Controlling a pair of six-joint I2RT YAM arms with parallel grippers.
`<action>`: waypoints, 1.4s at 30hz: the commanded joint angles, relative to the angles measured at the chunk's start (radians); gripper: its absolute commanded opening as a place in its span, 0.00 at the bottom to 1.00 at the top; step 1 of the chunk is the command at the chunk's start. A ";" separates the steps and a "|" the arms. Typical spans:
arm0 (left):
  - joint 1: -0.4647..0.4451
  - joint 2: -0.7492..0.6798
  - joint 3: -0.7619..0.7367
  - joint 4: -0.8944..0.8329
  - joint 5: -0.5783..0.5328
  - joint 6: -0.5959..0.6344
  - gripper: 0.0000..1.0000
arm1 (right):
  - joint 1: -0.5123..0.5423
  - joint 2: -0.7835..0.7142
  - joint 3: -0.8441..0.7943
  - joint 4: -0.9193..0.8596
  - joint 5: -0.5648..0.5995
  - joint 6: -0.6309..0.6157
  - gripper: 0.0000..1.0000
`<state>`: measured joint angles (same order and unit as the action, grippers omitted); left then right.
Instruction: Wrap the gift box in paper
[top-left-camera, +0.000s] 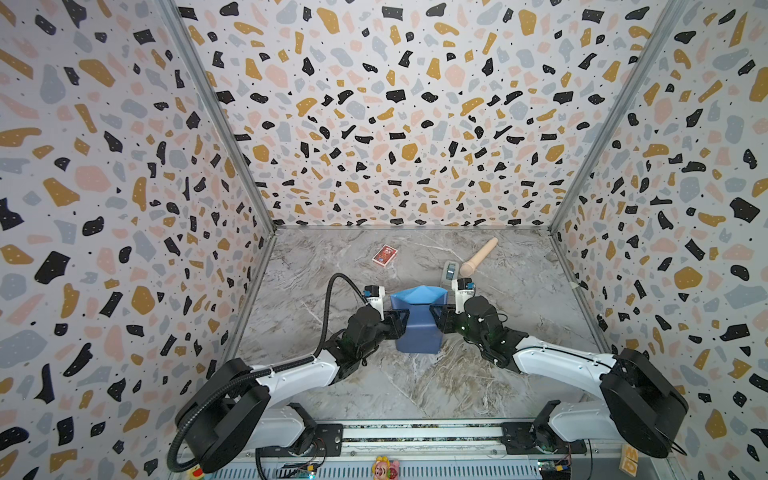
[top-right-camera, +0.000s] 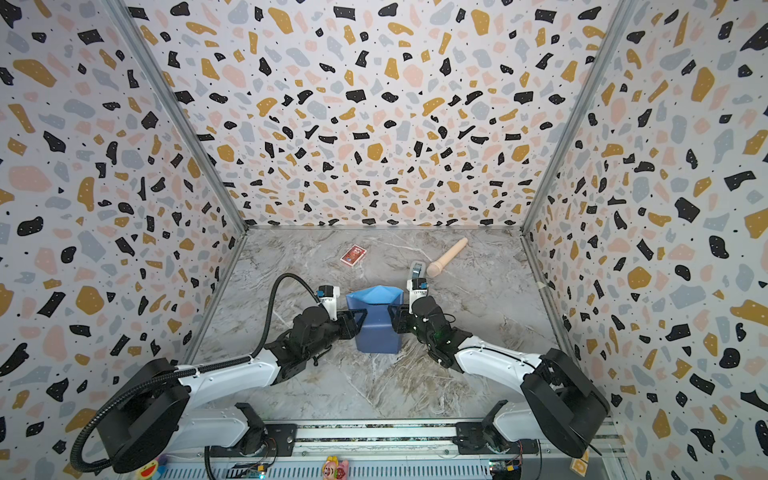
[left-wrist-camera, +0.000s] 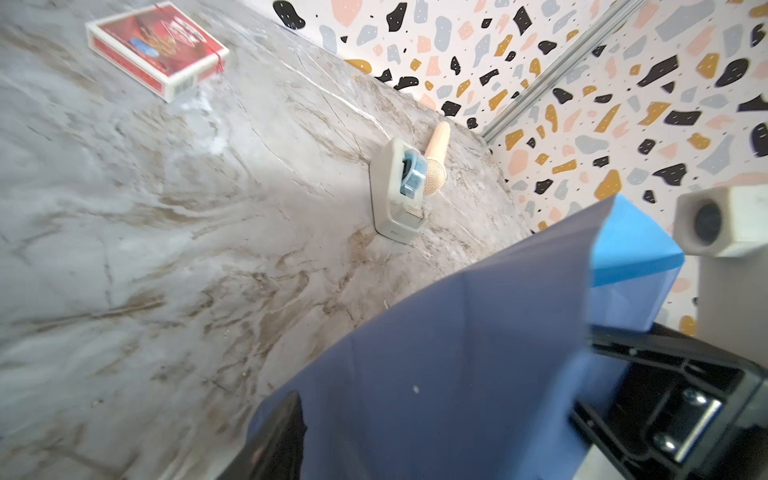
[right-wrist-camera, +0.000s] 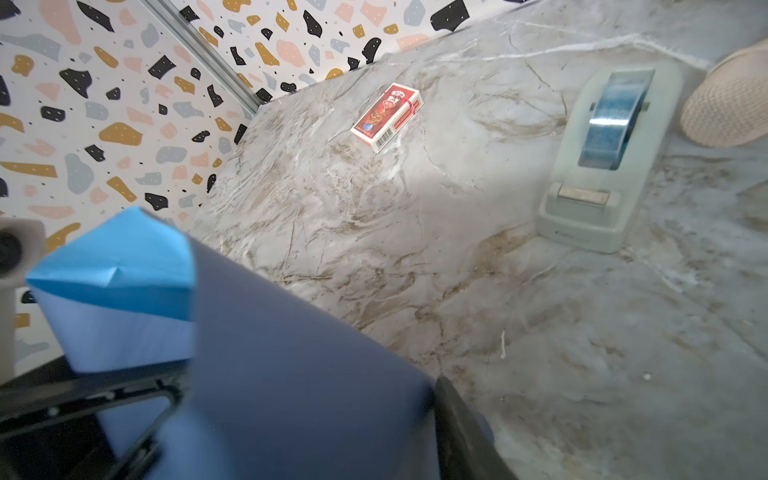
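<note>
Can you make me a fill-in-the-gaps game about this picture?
The paper is ___.
The card pack is ___.
The dispenser holds a roll of ___.
The left tool and right tool both touch the ___.
Missing words: blue, red, tape, paper.

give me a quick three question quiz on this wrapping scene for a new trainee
1. True or false: the paper lies flat and unfolded on the table.
2. Which lies closest to the tape dispenser? A) red card pack B) wooden toy microphone C) the back wall
3. What do the left gripper and right gripper both clamp from opposite sides?
Key: 1 false; 2 B; 3 the paper.
</note>
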<state>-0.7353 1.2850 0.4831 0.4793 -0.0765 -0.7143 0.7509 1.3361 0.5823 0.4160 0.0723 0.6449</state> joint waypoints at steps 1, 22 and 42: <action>-0.002 0.013 0.055 -0.144 -0.143 0.092 0.59 | -0.002 0.008 -0.040 -0.114 0.061 -0.058 0.38; -0.013 0.046 0.153 -0.170 -0.260 0.204 0.48 | 0.016 0.025 0.090 -0.250 0.141 -0.196 0.21; -0.041 0.071 0.222 -0.176 -0.308 0.243 0.36 | 0.018 0.038 0.157 -0.275 0.141 -0.222 0.12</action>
<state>-0.7757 1.3525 0.6685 0.3016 -0.3519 -0.4870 0.7681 1.3643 0.7406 0.1799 0.2100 0.4206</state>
